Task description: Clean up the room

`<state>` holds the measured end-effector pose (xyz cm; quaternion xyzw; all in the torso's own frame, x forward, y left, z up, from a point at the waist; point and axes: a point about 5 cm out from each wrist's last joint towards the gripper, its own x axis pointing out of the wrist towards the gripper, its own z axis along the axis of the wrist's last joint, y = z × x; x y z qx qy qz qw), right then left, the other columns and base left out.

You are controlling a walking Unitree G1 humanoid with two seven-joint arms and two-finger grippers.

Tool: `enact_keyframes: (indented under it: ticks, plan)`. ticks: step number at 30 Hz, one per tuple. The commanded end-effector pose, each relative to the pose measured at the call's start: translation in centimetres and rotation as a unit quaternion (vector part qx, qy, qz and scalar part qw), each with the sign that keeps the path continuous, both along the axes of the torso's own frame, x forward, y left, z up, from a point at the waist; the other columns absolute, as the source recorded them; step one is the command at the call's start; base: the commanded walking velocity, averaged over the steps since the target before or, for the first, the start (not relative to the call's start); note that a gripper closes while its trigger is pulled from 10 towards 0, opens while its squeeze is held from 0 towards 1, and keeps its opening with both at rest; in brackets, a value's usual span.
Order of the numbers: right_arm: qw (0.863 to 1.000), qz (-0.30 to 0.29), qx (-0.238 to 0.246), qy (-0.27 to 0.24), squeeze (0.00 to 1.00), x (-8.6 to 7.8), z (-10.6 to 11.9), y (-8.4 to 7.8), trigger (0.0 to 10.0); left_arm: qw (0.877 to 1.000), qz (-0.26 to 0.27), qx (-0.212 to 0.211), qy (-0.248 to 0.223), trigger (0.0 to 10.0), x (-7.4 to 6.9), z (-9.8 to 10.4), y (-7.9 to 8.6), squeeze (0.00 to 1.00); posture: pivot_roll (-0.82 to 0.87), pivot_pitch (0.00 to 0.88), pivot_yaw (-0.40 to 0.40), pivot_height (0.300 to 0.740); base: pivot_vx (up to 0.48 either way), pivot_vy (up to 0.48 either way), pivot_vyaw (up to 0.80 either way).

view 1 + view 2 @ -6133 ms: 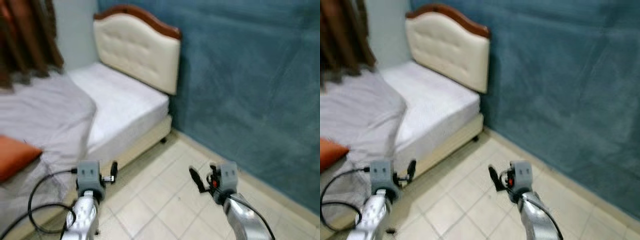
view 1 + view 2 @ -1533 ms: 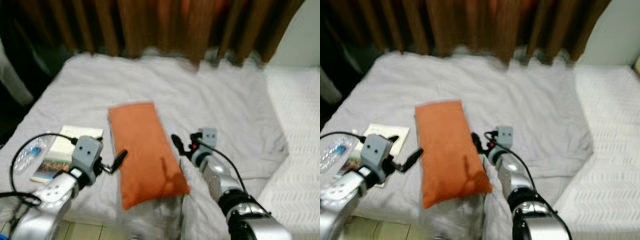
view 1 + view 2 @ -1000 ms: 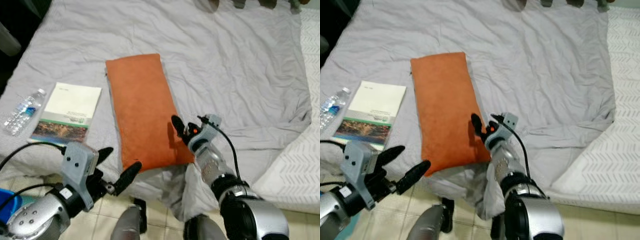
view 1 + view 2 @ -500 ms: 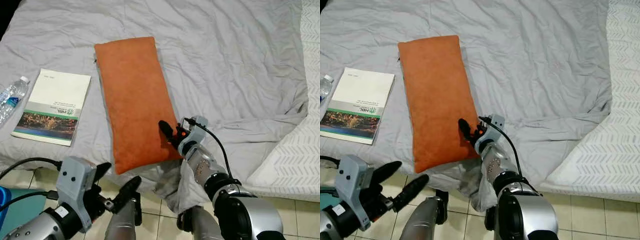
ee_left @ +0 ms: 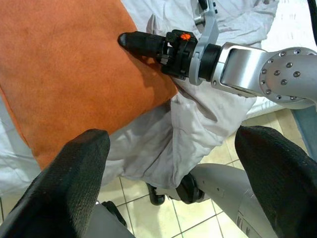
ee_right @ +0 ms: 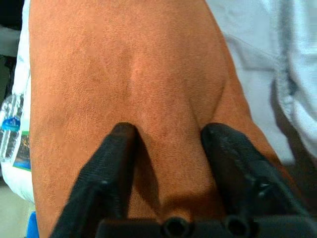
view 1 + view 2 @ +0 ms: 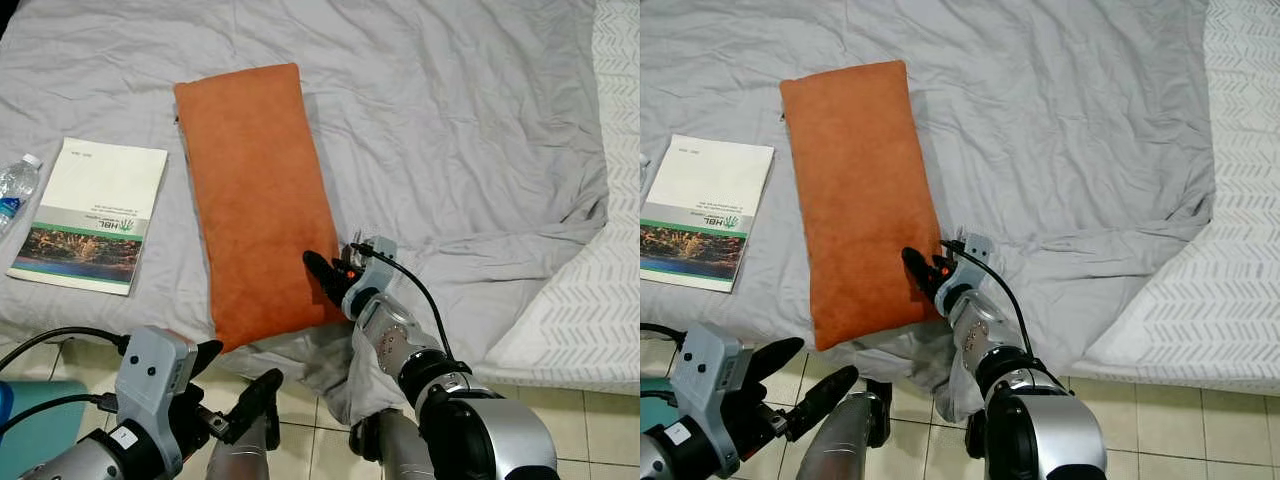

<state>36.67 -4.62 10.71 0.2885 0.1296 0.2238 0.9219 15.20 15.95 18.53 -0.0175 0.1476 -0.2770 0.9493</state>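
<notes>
An orange pillow [image 7: 258,195] lies lengthwise on the grey sheet [image 7: 460,120] of the bed, its near end reaching the mattress edge. The right gripper [image 6: 166,163] is down on that near end, at the corner closest to the robot's right side: its two black fingers [image 6: 115,168] are spread apart and press into the fabric, so the cloth dimples around both tips. No fold of the pillow is pinched between them.

The left gripper [image 7: 232,378] hangs below the pillow's near end, off the bed and over the tiled floor [image 7: 600,440], well apart from the pillow, its fingers open and holding nothing.

To the pillow's left lies a booklet [image 7: 92,215] with a white and green cover, flat on the sheet, and beyond the booklet a plastic water bottle [image 7: 14,185] at the frame's edge. Under the pillow's near end the sheet bunches and droops toward the floor.
</notes>
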Motion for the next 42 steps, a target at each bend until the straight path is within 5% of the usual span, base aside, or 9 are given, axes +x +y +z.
enact_keyframes:
  ticks: [1,17,20,28,30,34,37,40,42]
  plan:
    - [0.995,0.036,0.02,0.093,0.0,-2.8,-3.7,2.5,0.0,1.0,-0.016,0.001,0.011,10.0,-0.9,-0.2,-0.8,0.0,0.33,0.621,-0.01,0.74,0.0,0.0,0.0]
    - [0.993,0.034,0.022,0.114,0.0,-3.1,-4.6,1.5,0.0,1.0,-0.015,0.021,0.018,10.0,-0.1,-1.7,-1.5,0.0,0.3,0.585,-0.035,0.74,0.0,0.0,0.0]
    - [0.995,0.027,0.022,0.094,0.0,-2.4,-3.7,1.1,0.0,0.998,0.028,0.039,0.027,10.0,0.5,-3.4,-0.8,0.0,0.28,0.566,-0.055,0.74,0.0,0.0,0.0]
    - [0.999,0.012,0.025,-0.022,0.0,1.3,2.5,-0.4,0.0,0.996,0.072,0.053,0.009,10.0,3.4,-5.7,-0.2,0.0,0.22,0.387,-0.114,0.74,0.0,0.0,0.0]
    - [0.997,0.012,0.018,-0.072,0.0,2.5,5.5,-0.7,0.0,0.995,0.082,0.062,-0.009,10.0,5.0,-6.7,-0.2,0.0,0.2,0.269,-0.128,0.74,0.0,0.0,0.0]
    - [0.983,-0.016,0.016,-0.183,0.0,4.6,13.0,-1.9,0.0,0.993,0.089,0.068,-0.043,10.0,7.6,-7.6,-0.7,0.0,0.18,0.121,-0.133,0.74,0.0,0.0,0.0]
    - [0.96,-0.074,-0.041,-0.267,0.0,5.4,18.2,-4.3,0.0,0.993,0.088,0.061,-0.058,10.0,9.3,-7.9,-1.5,0.0,0.18,0.043,-0.135,0.74,0.0,0.0,0.0]
    - [0.953,-0.087,-0.064,-0.283,0.0,5.5,18.8,-4.9,0.0,0.992,0.09,0.06,-0.059,10.0,9.7,-8.0,-1.6,0.0,0.17,0.003,-0.134,0.74,0.0,0.0,0.0]
    - [0.935,-0.127,-0.113,-0.312,0.0,5.6,20.1,-7.0,0.0,0.992,0.093,0.053,-0.063,10.0,10.6,-8.6,-2.0,0.0,0.16,0.0,-0.129,0.74,0.0,0.0,0.0]
